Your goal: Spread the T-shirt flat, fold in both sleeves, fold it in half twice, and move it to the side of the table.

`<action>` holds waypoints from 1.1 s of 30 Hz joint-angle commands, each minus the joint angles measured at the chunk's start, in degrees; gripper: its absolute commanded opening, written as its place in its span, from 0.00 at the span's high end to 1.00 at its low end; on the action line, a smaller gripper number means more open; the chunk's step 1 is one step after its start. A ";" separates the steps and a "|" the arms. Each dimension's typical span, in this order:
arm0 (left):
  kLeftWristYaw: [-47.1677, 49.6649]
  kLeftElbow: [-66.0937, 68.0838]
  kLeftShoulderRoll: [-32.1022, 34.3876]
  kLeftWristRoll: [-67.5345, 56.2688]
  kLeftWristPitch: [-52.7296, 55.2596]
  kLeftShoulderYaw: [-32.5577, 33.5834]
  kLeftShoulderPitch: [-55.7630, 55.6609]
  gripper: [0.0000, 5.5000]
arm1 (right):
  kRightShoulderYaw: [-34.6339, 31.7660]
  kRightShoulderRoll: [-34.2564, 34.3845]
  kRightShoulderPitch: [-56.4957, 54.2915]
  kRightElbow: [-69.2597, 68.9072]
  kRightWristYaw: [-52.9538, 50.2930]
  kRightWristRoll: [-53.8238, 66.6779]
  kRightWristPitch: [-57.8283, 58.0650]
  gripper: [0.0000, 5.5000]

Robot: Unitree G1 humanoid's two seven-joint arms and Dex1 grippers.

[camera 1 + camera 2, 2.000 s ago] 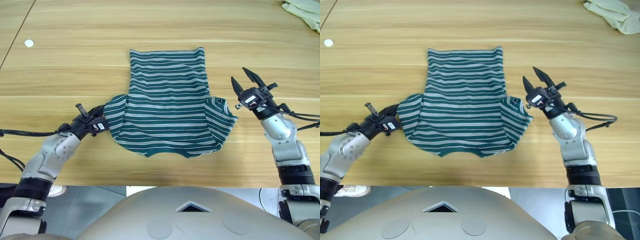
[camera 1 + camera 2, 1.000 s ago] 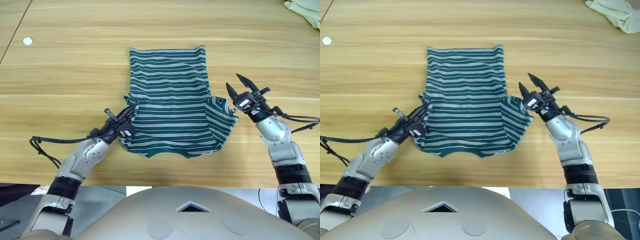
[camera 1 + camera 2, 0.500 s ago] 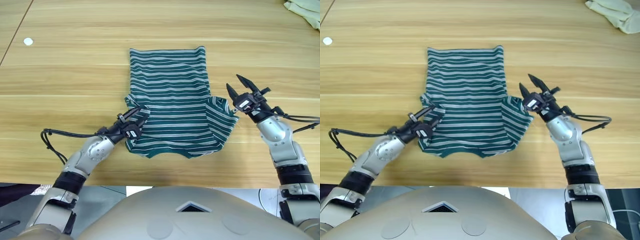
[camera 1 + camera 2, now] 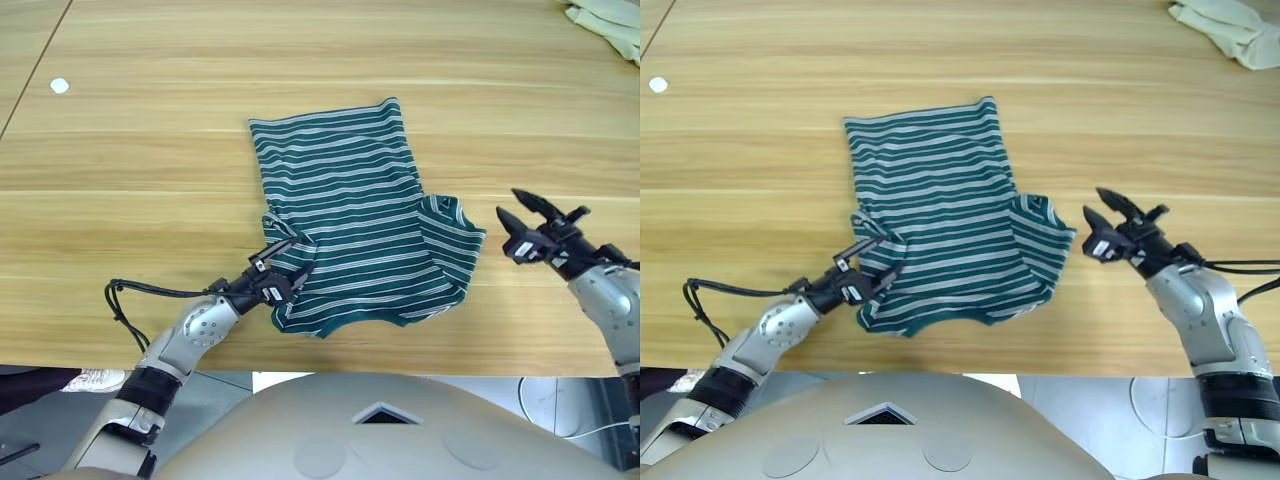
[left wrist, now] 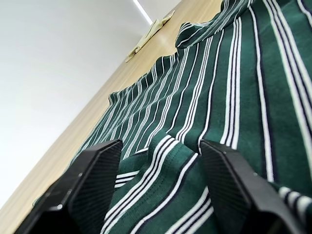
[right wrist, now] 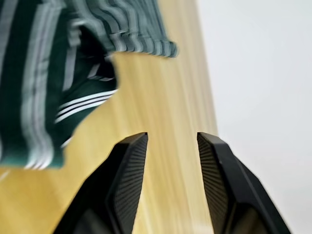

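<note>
The green-and-white striped T-shirt (image 4: 340,200) lies in the middle of the wooden table (image 4: 150,180), turned slightly askew. Its left sleeve is folded in over the body. Its right sleeve (image 4: 452,232) sticks out, rumpled. My left gripper (image 4: 288,262) rests open on the folded left sleeve at the shirt's near left corner. In the left wrist view its fingers (image 5: 92,190) stand apart over striped cloth (image 5: 219,87). My right gripper (image 4: 532,226) is open above bare table, a little right of the right sleeve. The right wrist view shows the sleeve edge (image 6: 58,83) beyond its spread fingers (image 6: 129,180).
A pale cloth (image 4: 605,25) lies at the far right corner. A small white dot (image 4: 60,86) marks the table at far left. The table's front edge (image 4: 300,372) runs just below the shirt. A black cable (image 4: 130,295) loops beside my left arm.
My left gripper carried the left sleeve rightward onto the shirt and opened. The shirt twisted slightly. My right gripper drew away to the right of the right sleeve, still open.
</note>
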 commanded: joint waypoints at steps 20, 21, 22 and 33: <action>-8.15 -16.59 0.23 -16.13 -3.92 5.74 7.13 0.46 | 16.92 -2.15 -3.90 9.07 -4.28 -14.77 -0.88 0.66; -8.35 -16.47 0.04 -16.11 -3.99 5.76 7.15 0.46 | 17.06 -2.16 -4.01 9.44 -4.74 -14.58 -0.65 0.66; -8.54 -16.42 -0.12 -16.12 -4.03 5.80 7.20 0.45 | 17.22 -2.27 -4.14 9.81 -5.13 -14.43 -0.49 0.69; -9.83 -15.79 -1.23 -16.24 -4.76 5.92 7.26 0.45 | 18.59 -2.89 -4.31 10.62 -6.67 -13.03 -1.39 0.99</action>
